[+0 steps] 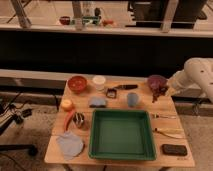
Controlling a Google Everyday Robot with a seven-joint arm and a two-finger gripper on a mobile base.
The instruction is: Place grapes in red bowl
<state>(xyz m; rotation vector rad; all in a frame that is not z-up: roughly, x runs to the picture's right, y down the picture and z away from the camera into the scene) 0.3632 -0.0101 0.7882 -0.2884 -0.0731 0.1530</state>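
The front middle of the surface [165, 107] is filled by a green tray [122, 134], with bare wood left along the right edge and in front of the far row. Near the far right corner, just beside the purple bowl [156, 79], the end effector [161, 88] is pinched together on the grapes [159, 93]. The red bowl [77, 83] sits far left, well apart.

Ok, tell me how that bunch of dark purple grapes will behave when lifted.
The lumpy dark reddish-purple bunch of grapes, pinched in the shut tool beside the round purple bowl, will probably sag and swing rather than stay stiff. Loose round berries may drop and roll on the wooden table. It looks small, so likely light.
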